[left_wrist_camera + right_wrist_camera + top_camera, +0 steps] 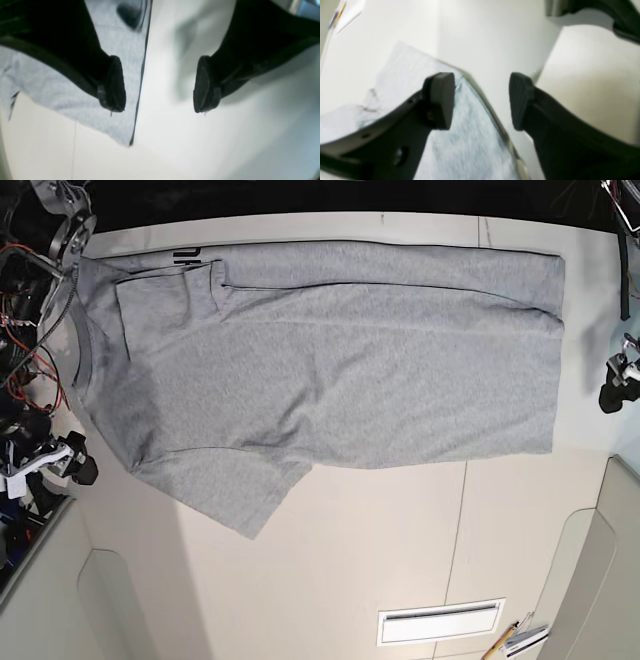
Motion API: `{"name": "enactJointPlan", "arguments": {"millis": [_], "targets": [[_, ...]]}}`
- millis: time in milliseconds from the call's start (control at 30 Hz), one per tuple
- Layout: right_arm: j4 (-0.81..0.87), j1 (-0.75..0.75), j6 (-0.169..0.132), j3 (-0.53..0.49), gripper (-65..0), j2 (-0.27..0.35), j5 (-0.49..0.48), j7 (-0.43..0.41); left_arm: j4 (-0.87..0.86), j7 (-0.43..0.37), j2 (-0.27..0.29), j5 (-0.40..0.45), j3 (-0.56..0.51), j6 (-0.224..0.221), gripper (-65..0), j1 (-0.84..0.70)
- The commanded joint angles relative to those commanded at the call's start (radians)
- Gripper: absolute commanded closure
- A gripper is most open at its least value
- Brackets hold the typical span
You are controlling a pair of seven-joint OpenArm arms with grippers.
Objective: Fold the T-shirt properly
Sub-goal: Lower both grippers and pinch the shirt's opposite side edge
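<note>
The heather-grey T-shirt (340, 370) lies flat on the white table, plain side up, neck to the left and hem to the right. Its upper sleeve (165, 295) is folded inward; the lower sleeve (235, 490) sticks out toward the front. My left gripper (156, 110) is open just above the table, one finger over the T-shirt's (120, 37) hem corner and the other over bare table. My right gripper (481, 82) is open too, straddling an edge of the T-shirt (470, 140). Neither holds cloth.
Bundles of wires (30, 360) crowd the left edge of the table (400, 560). A white slotted label (440, 622) and some pens (515, 638) lie at the front right. In the base view the left gripper (615, 385) sits at the right and the right gripper (70, 465) at the left.
</note>
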State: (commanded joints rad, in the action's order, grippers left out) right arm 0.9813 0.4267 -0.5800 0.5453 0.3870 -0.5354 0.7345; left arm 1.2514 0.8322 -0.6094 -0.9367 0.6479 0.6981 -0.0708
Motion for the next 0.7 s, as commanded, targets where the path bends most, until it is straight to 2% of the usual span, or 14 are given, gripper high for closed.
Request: {"name": "enactJointPlan", "arguments": {"millis": [100, 200, 267, 567, 700], "targets": [[-0.086, 0.037, 0.000, 0.000, -34.3, 0.000, 0.044, -0.050, -0.112, -0.003, -0.003, 0.015, -0.085, 0.000, -45.7, 0.098], [-0.136, 0.043, 0.000, 0.000, -34.3, 0.000, 0.105, -0.118, -0.211, -0.037, -0.003, 0.077, -0.174, 0.000, -45.7, 0.177], [-0.163, 0.043, 0.000, 0.000, -34.3, 0.000, 0.127, -0.131, -0.257, -0.058, -0.003, 0.100, -0.219, 0.000, -45.7, 0.211], [-0.280, 0.043, -0.006, 0.000, -34.3, -0.007, 0.135, -0.159, -0.335, -0.059, 0.001, 0.118, -0.364, 0.000, -45.7, 0.270], [-0.280, 0.043, -0.013, -0.033, -34.3, -0.024, 0.132, -0.159, -0.335, -0.066, 0.031, 0.121, -0.394, 0.000, -45.7, 0.270]]}}
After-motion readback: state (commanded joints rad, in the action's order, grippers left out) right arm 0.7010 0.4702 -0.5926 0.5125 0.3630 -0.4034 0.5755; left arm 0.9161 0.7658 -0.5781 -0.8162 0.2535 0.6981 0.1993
